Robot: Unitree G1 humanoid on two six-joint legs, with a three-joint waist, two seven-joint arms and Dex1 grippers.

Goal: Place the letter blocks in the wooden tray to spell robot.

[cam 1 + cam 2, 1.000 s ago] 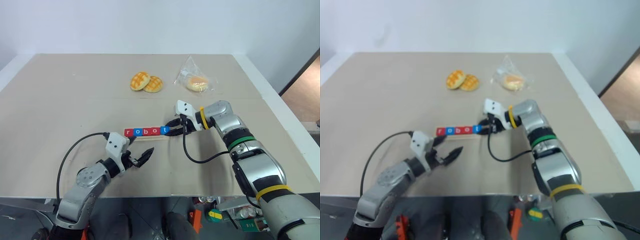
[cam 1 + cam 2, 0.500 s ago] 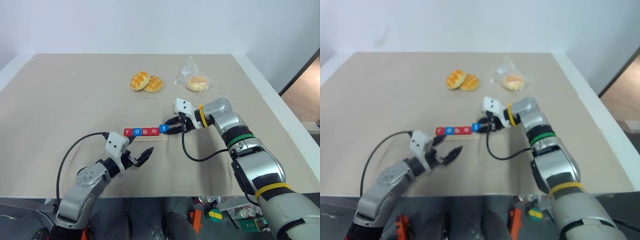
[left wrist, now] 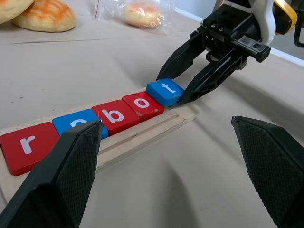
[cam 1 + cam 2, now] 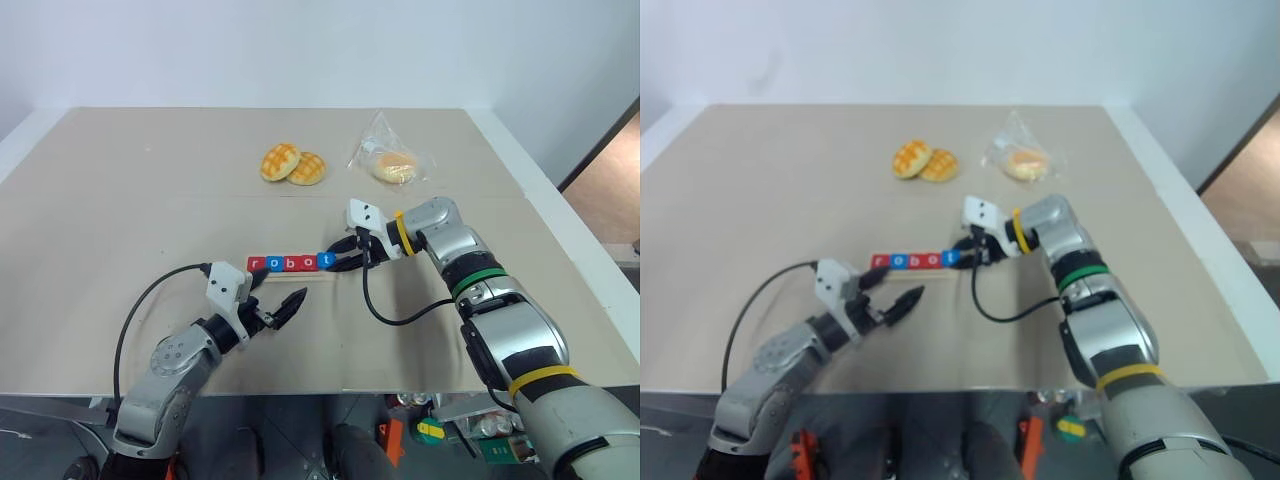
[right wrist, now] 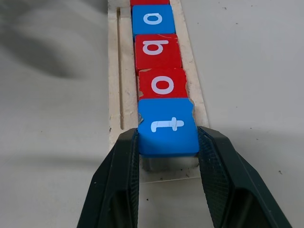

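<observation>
Five letter blocks sit in a row on the wooden tray [image 3: 156,129], and read r, o, b, o, t from my left. Four of them lie flat: the red r [image 3: 26,145], the blue o [image 3: 78,122], the red b [image 3: 115,115] and the red o [image 3: 144,104]. The last, the blue t [image 5: 168,126], is pinched by its two side edges between the fingers of my right gripper [image 5: 168,166], over the tray's right end and touching the red o. It seems to ride a little higher than its neighbours, though I cannot tell for sure whether it is fully seated.

So I judge this to be the closing step: setting the t down. The next move calls for pressing or lowering it flat against the red o, then parting the fingers gently and backing off to the right without dragging the tile or nudging the row.

My left gripper [image 4: 280,308] hangs with its fingers spread wide and nothing in them, just in front of the tray's left half, near enough that I should keep it off the row.

Farther back on the table [image 4: 120,190] lie two golden buns [image 4: 293,165] and a bun in a clear bag [image 4: 390,160], well apart from the tray and no obstacle
</observation>
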